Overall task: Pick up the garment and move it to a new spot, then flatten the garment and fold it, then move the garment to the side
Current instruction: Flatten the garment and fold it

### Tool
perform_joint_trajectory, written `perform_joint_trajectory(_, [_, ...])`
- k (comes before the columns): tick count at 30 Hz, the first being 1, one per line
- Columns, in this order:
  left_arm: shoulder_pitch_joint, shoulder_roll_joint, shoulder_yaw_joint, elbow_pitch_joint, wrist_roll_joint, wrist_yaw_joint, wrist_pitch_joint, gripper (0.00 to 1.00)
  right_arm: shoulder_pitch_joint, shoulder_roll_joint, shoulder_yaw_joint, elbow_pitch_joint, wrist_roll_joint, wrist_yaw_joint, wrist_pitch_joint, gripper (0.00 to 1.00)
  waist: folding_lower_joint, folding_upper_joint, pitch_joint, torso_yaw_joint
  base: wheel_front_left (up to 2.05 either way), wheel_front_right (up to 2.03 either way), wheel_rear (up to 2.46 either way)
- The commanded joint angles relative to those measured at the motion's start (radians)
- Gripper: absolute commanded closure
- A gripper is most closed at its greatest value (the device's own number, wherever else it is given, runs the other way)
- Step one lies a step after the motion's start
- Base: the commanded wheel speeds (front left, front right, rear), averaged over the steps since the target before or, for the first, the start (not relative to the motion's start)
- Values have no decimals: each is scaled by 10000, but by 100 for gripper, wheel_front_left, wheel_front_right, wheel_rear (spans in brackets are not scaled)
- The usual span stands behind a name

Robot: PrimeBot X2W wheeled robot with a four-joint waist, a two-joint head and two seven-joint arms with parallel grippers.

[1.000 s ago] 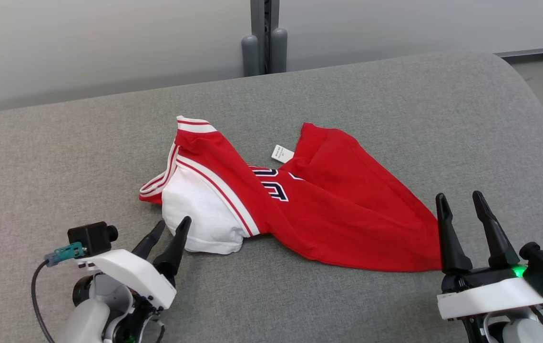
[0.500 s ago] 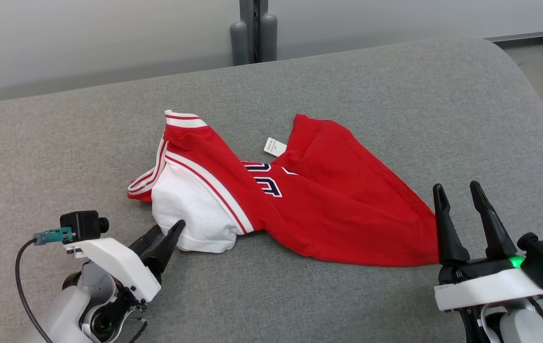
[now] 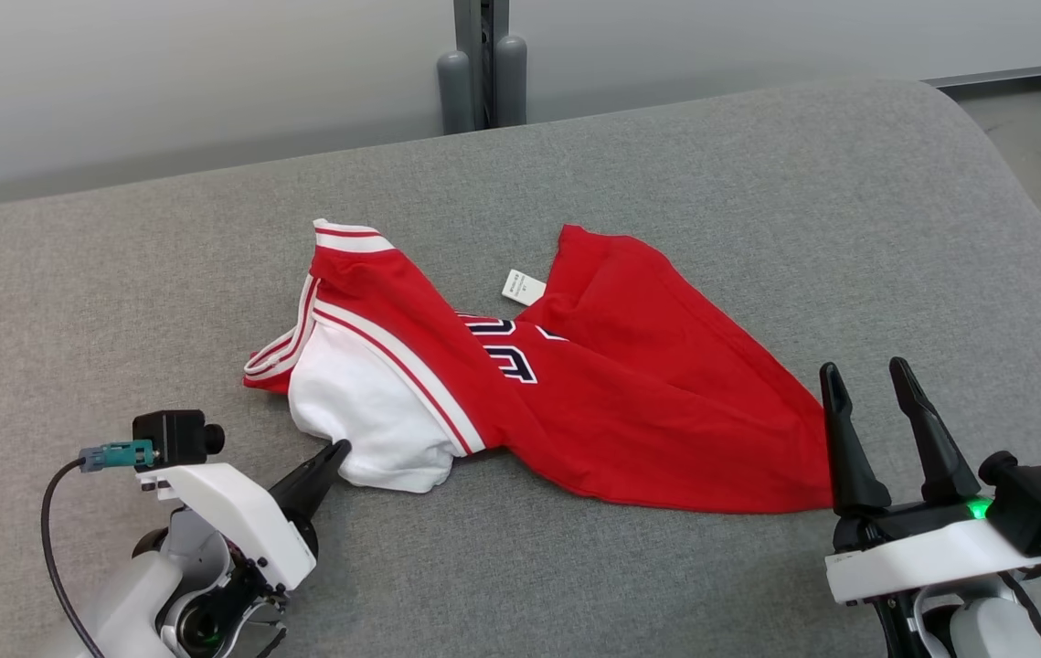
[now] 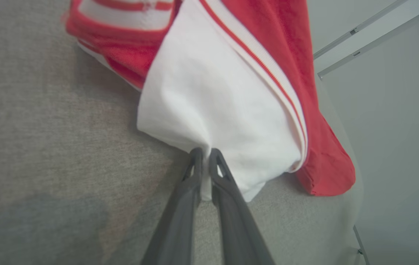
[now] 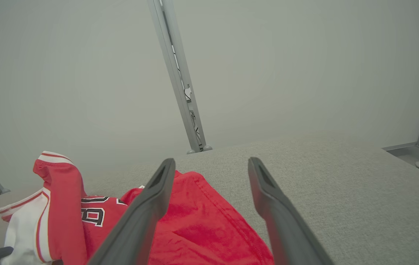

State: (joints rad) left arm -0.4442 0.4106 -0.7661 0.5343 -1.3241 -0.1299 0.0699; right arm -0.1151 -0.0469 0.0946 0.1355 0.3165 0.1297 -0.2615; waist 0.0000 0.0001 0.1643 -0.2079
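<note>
Supporting surface: grey padded bench point(image 3: 758, 164), running from the near edge to the far wall.
Garment point(image 3: 630, 402): red jersey with white trim and dark numerals, lying crumpled at mid-bench. Its white panel point(image 3: 365, 411) is on the left and a red corner trails to the near right. No part of it is lifted.
Right claw point(image 3: 863, 370): fingers apart and pointing away, just beside the garment's near-right corner, holding nothing. It is as wide as it was a second ago.
Left claw point(image 3: 330, 454): a second ago its fingers stood apart at the near edge of the white panel. Now they are together, and the left wrist view shows a fold of white cloth pinched between them point(image 4: 205, 154).
Care label point(image 3: 523, 286): small white tag exposed at the far fold.
Meaning for the task: one grip appears secured for the pick-up. The right corner is not yet taken, so moving, flattening and folding all remain.
</note>
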Motion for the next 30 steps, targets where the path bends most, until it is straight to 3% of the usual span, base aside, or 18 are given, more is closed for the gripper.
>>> perform_joint_trajectory(1, [-261,122,-144,41,-159,-14,-46,100,9,-67,-33,16,51,21,-30,0,0,-1,-41,32,0,0,0])
perform_joint_trajectory(9, [-475,533,-844,-250,-363,-14,-104,100,168,-69,-80,106,38,21,-30,0,0,-1,-239,226,0,0,0])
perform_joint_trajectory(23, [-212,1859,-2228,-1823,400,-11,11,100,236,-72,-376,384,165,21,-30,0,0,-1,-565,1008,0,0,0])
perform_joint_trajectory(30, [578,2422,-2016,-2832,280,618,-495,100,386,-68,-593,534,107,21,-30,0,0,-1,-633,1549,0,0,0])
